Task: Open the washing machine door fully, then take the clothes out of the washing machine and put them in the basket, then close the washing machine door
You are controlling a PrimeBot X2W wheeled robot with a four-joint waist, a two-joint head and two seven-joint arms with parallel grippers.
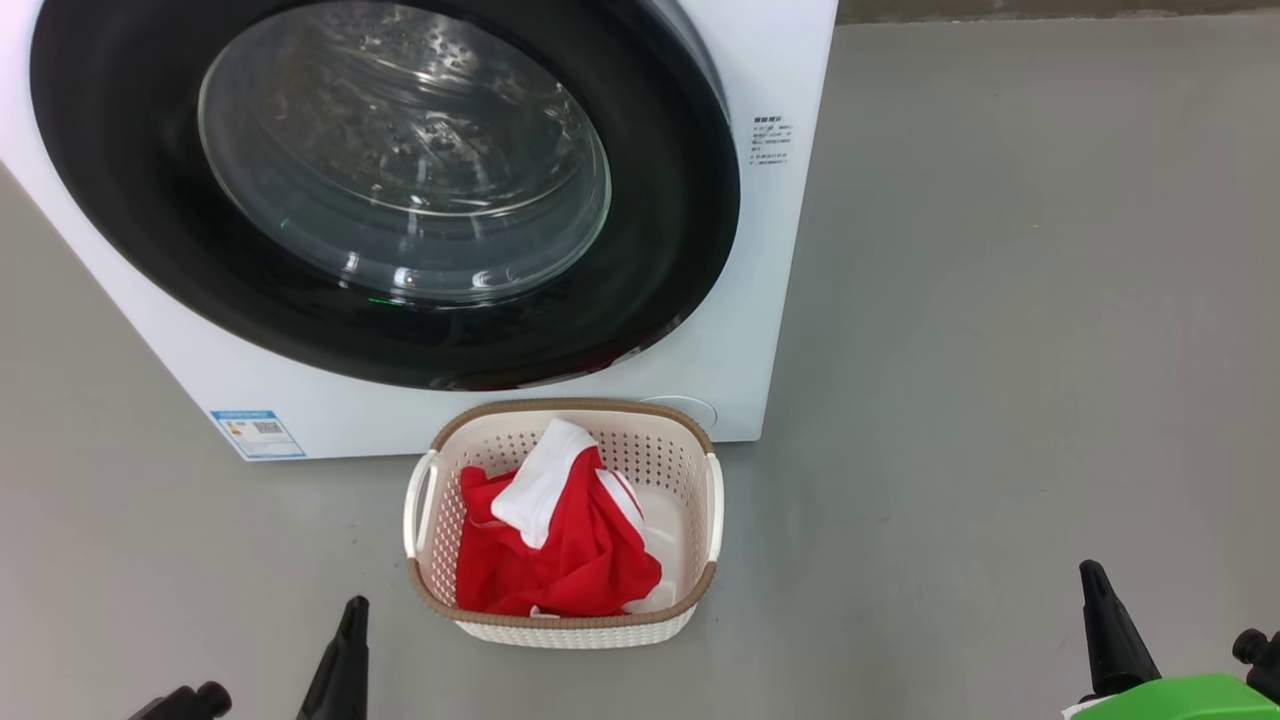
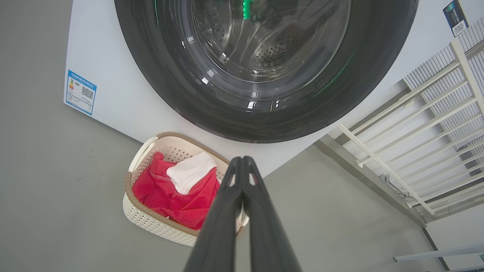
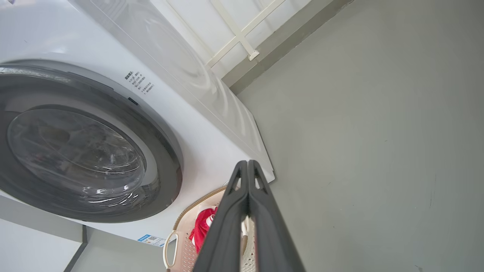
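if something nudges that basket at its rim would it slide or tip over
Probably slide: the basket sits flat on the smooth grey floor and looks wider than tall. It likely weighs little, being perforated plastic holding a red garment. That garment lies crumpled, so it should sag if lifted.

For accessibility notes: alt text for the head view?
A cream basket holding red-and-white clothes sits before a white washing machine, its round door closed. The left hand and right hand, shut, show at the bottom.

There is one washing machine (image 1: 330, 405) with one door (image 1: 385, 180), one basket (image 1: 560, 408), one red garment (image 1: 570, 560), and two tools: left tool (image 2: 242, 161), right tool (image 3: 247, 164).
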